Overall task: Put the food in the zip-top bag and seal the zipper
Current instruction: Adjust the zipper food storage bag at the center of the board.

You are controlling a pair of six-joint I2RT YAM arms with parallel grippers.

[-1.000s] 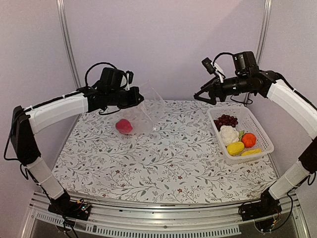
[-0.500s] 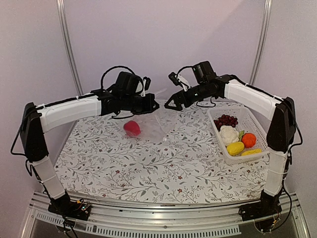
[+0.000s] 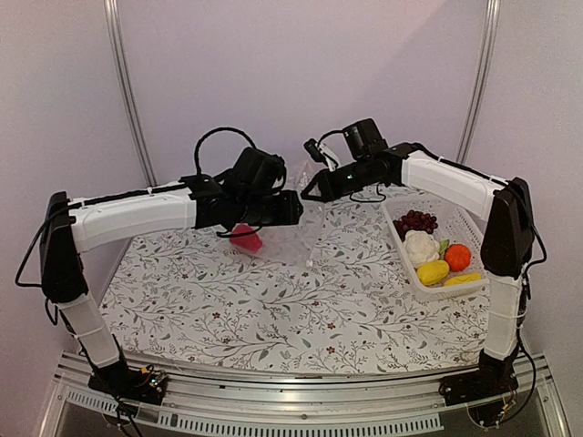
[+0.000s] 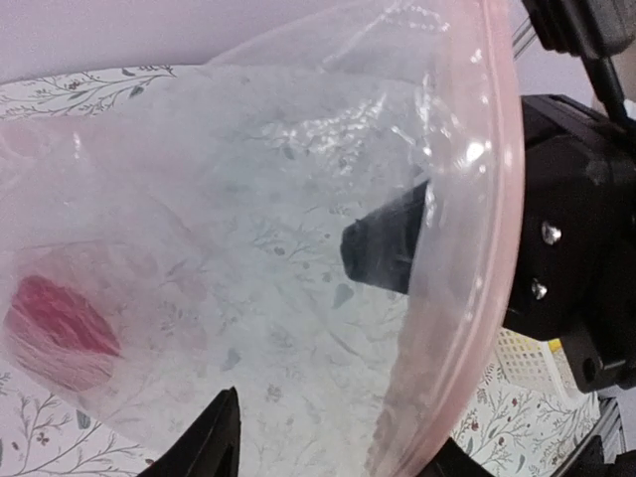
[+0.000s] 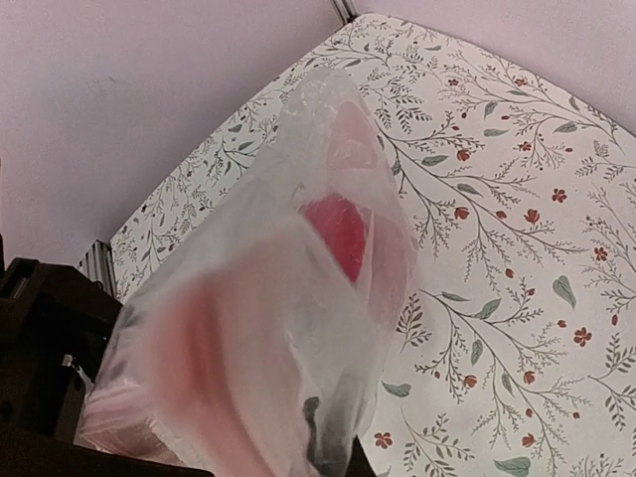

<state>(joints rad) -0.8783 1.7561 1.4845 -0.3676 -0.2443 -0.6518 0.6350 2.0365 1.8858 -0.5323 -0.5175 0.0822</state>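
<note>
Zip-top bag (image 3: 290, 241) hangs mouth-up; red pepper (image 3: 246, 239) at its low end.

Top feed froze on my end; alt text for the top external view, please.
Both arms meet over the table, left gripper and right gripper at a clear zip-top bag between them, a red pepper inside. A white basket at right holds grapes, cauliflower and three more pieces.

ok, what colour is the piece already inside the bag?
Red. The pepper shows through the clear bag; clearest in the right wrist view.
</note>
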